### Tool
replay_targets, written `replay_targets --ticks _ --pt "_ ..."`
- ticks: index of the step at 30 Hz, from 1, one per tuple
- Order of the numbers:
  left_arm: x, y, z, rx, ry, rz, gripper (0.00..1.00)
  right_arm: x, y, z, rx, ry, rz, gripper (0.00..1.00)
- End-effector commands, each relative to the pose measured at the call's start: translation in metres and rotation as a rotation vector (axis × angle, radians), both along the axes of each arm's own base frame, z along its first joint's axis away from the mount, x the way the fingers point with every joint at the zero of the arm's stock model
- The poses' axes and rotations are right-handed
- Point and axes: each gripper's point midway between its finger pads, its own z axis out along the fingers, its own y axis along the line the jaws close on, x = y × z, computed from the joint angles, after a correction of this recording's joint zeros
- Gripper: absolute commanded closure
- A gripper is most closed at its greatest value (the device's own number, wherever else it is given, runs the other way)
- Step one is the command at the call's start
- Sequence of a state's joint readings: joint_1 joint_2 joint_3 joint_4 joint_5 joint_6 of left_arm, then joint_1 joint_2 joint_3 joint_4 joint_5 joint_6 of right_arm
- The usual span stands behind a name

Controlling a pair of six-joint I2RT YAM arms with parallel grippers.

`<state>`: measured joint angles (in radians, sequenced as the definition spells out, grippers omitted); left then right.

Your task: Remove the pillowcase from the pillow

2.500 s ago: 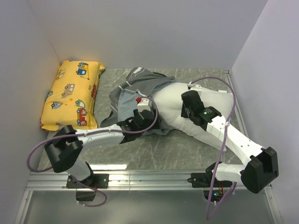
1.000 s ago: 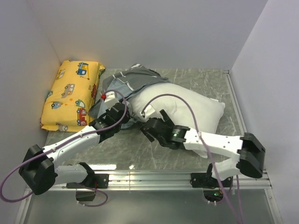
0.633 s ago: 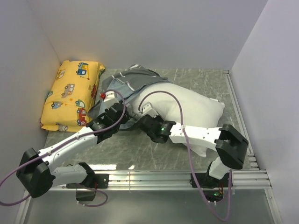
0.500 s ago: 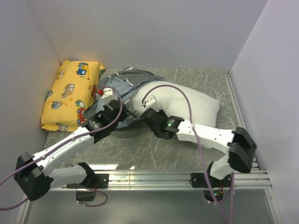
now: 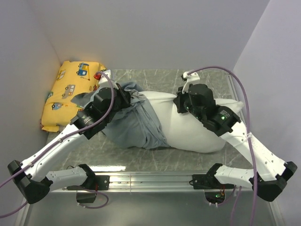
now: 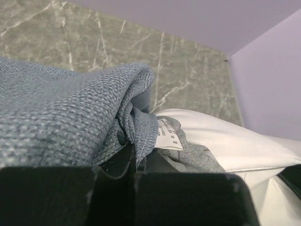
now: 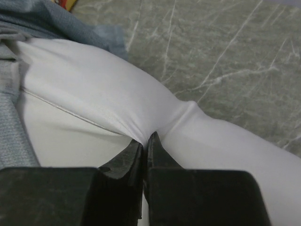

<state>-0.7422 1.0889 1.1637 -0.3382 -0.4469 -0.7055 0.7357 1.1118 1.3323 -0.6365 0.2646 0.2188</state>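
The white pillow (image 5: pixel 193 125) lies across the middle of the table, its left part still inside the grey pillowcase (image 5: pixel 136 125). My left gripper (image 5: pixel 126 96) is at the pillowcase's back left and is shut on a fold of the grey fabric (image 6: pixel 70 108); in the left wrist view the gripper (image 6: pixel 136 162) pinches it beside a white label (image 6: pixel 168 134), with the pillow (image 6: pixel 225 146) to the right. My right gripper (image 5: pixel 181 102) sits over the pillow's back edge, and in the right wrist view it (image 7: pixel 146 141) is shut on a pinch of the white pillow (image 7: pixel 94 84).
A yellow vehicle-print cushion (image 5: pixel 73 96) lies against the left wall, close to the left gripper. White walls close in the left, back and right. A metal rail (image 5: pixel 150 179) runs along the near edge by the arm bases.
My right gripper has shut on the pillow and pulled it up. The left gripper has pulled the pillowcase up and to the back left.
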Motion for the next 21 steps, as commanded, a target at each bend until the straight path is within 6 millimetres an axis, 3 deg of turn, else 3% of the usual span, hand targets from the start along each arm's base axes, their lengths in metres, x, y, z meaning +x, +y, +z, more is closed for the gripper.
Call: replay_targets --ticks 1,3,4,5,8,10,11,14,16,18,21 --pt "0.018 0.016 -0.02 0.069 0.031 0.064 0.99 0.03 -0.01 -0.036 0.02 0.032 -0.104 1.0" --pt "0.026 0.009 -0.038 0.067 0.07 0.037 1.0 0.042 -0.015 -0.081 -0.002 0.113 -0.136 1.0" --pt "0.034 0.015 -0.044 0.065 0.085 0.054 1.0 0.052 -0.018 -0.09 0.004 0.122 -0.164 1.0" --pt "0.039 0.015 -0.048 0.062 0.096 0.051 1.0 0.067 -0.031 -0.116 -0.019 0.177 -0.22 1.0" --pt "0.061 0.019 -0.066 0.061 0.146 0.047 1.0 0.092 -0.052 -0.156 -0.032 0.26 -0.323 1.0" --pt "0.071 0.01 -0.06 0.053 0.132 0.009 0.91 0.104 -0.056 -0.162 -0.041 0.25 -0.356 1.0" --pt "0.073 0.006 -0.054 0.043 0.11 -0.017 0.71 0.109 -0.056 -0.169 -0.053 0.26 -0.367 1.0" --pt "0.064 -0.01 -0.022 -0.015 0.002 -0.105 0.28 0.121 -0.05 -0.175 -0.049 0.267 -0.364 1.0" --pt "0.054 -0.014 0.002 -0.012 -0.066 -0.114 0.17 0.127 -0.046 -0.175 -0.039 0.263 -0.364 1.0" --pt "0.046 -0.016 0.018 0.026 -0.113 -0.111 0.15 0.131 -0.043 -0.182 -0.048 0.274 -0.363 1.0" --pt "0.032 -0.025 0.01 0.099 -0.09 -0.094 0.14 0.133 -0.043 -0.188 -0.057 0.282 -0.367 1.0"
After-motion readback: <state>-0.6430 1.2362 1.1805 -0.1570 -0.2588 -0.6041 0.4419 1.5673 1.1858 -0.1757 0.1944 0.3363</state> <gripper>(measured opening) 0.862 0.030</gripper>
